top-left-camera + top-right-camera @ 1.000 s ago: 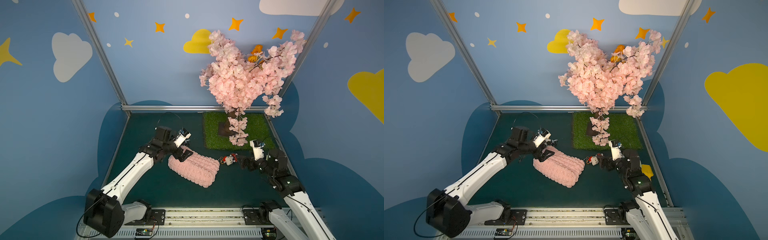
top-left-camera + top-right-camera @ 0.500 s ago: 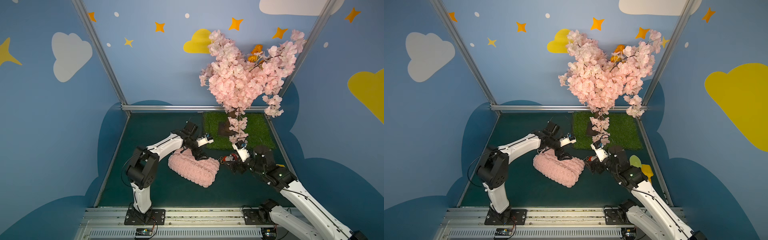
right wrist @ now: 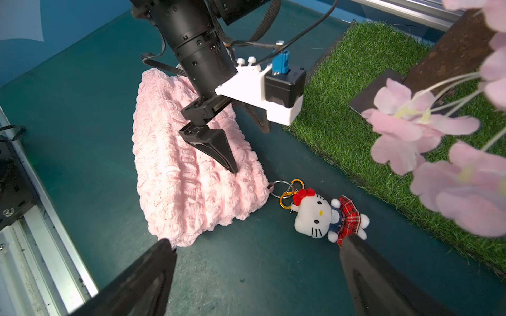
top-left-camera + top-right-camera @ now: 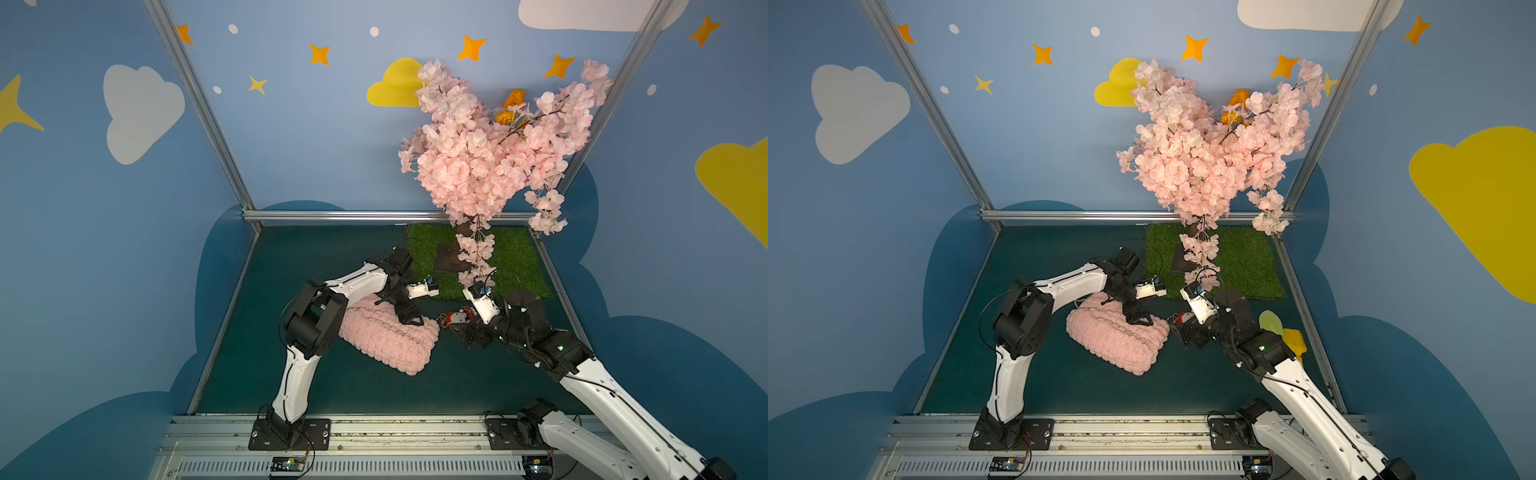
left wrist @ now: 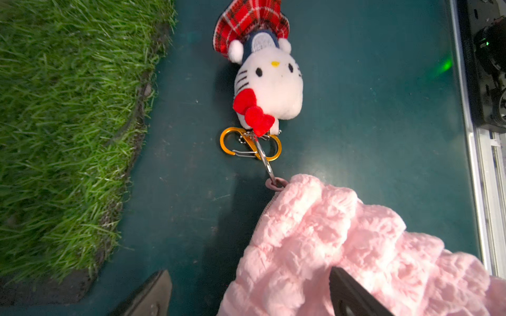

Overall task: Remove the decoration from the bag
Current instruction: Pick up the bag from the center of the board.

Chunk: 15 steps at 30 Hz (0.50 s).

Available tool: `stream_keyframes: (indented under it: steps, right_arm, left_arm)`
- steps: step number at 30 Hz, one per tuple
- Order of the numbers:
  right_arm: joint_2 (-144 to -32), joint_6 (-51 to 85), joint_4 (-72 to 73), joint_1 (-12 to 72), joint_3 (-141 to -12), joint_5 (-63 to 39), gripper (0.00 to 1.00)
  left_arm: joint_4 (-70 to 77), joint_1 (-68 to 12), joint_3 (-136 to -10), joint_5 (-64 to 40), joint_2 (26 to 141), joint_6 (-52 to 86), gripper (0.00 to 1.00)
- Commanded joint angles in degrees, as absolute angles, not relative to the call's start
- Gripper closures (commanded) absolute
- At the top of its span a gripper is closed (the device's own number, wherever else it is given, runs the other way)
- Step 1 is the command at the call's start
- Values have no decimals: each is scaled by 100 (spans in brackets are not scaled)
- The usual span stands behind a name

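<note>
Starting on the left: the bag lies flat on the green tabletop. The left claw sits over the end of it nearest the charm. It's spread wide, with one finger looking like it rests on the puffy fabric and the other off the edge above the tabletop. It isn't gripping anything. My guess is it's there to pin the bag so it won't slide when the clip gets tugged.

Next along, the bag's corner loop has a silver ring through it. That ring links to an orange clip, and the little cat plush in the red plaid skirt is attached to the clip. The plush lies on the tabletop just beside the bag, so the decoration isn't off yet.

Furthest right, the right claw hovers above the plush, also spread wide and empty, with one finger close to the skirt. It looks lined up to grab the plush or the clip. The clip is small and metal, so that's probably the fiddly bit.
</note>
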<state>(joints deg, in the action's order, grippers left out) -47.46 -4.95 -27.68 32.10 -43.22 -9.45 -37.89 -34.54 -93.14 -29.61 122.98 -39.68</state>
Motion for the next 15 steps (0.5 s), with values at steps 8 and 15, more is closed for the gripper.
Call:
stream_keyframes:
  steps: [8,15]
  right_arm:
    - [-4702,-492,-2813,3247,-4283,-940,2]
    - [-4702,-484,-2795,3243,-4247,-949,3]
  left_arm:
    - [-4555,-3693,-9546,-2702,12696,-4299,12]
    - [-4608,-3824,-9685,-2290,12876,-4362,25]
